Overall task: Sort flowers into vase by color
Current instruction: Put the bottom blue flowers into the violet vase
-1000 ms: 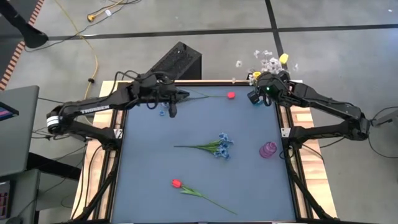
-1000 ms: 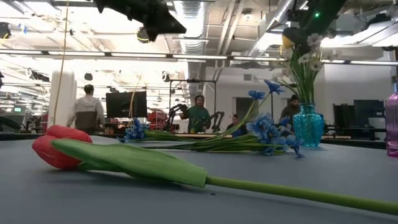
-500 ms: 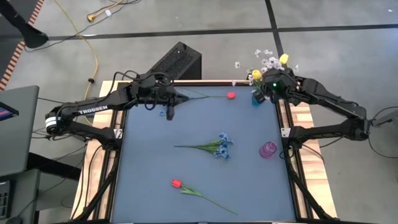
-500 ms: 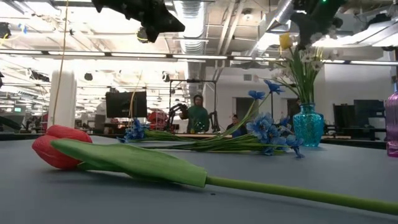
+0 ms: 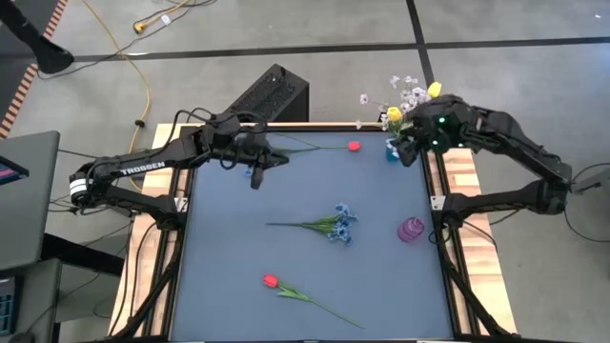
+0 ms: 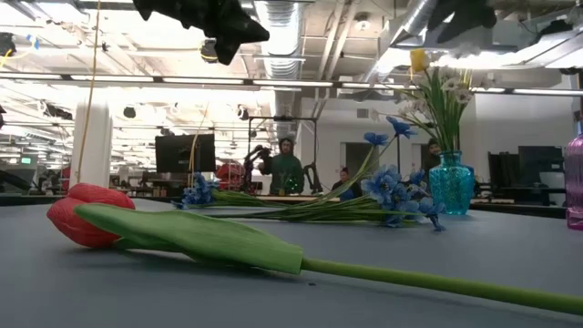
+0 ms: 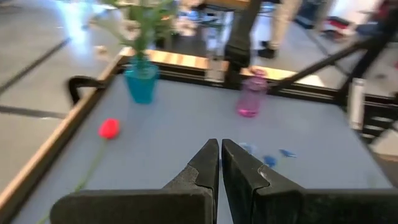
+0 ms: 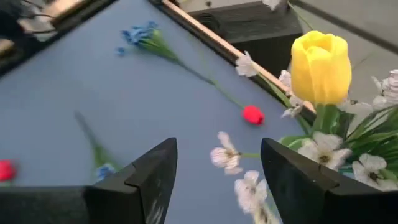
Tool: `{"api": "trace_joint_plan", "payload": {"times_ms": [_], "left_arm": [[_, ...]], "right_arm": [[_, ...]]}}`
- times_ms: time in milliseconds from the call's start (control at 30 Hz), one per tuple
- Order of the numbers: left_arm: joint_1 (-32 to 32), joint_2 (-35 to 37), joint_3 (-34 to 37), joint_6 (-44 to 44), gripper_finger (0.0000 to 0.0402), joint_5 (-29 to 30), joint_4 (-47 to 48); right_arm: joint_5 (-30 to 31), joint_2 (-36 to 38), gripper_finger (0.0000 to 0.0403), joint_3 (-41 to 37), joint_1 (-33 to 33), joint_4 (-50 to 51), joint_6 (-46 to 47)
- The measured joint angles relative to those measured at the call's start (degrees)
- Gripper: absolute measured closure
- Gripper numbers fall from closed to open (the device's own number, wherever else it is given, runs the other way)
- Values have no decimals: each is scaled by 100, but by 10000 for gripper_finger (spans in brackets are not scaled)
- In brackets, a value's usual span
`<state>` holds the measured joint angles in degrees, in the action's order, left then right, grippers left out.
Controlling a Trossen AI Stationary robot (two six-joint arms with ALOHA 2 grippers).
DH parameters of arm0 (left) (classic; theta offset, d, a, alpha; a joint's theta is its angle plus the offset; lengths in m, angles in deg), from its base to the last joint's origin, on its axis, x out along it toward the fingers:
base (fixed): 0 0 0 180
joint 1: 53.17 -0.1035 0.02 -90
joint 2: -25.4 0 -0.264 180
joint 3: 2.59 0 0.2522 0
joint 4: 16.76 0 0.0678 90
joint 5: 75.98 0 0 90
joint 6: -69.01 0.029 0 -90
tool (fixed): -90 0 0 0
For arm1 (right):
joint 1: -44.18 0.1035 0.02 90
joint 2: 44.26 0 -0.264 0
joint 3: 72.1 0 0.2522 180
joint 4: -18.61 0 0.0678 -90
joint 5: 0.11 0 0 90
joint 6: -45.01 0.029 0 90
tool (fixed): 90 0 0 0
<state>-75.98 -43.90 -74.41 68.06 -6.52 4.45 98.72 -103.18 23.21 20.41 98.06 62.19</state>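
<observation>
I see R claw (image 8: 214,180) spread wide over teal vase (image 5: 393,151) w/ yellow tulip (image 8: 320,59); L claw (image 7: 220,163) closed, empty, above desk (image 5: 305,276).

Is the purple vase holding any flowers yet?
No. In the high view the purple vase stands empty; the yellow and white flowers sit in the teal vase.

Even overhead light, faint shadows; ceiling lights glare behind; both wrist views blurred.

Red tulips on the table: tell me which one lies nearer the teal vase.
The red tulip at the far edge, close to the teal vase. The other red tulip lies far away near the front edge.
</observation>
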Motion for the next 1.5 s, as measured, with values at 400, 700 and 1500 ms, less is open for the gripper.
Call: {"api": "trace_joint_plan", "payload": {"times_ms": [400, 700, 1500], "left_arm": [[190, 39, -2, -415, 395, -1386, 183], [1261, 602, -2, -521, 395, -96, 1405], [2615, -1831, 387, -482, 271, 2424, 350]], "right_arm": [[-1050, -7, 143, 712, 1490, -571, 787], [-735, -548, 143, 712, 3240, -1197, 838], [1591, -1986, 143, 356, 6392, -226, 3231]]}}
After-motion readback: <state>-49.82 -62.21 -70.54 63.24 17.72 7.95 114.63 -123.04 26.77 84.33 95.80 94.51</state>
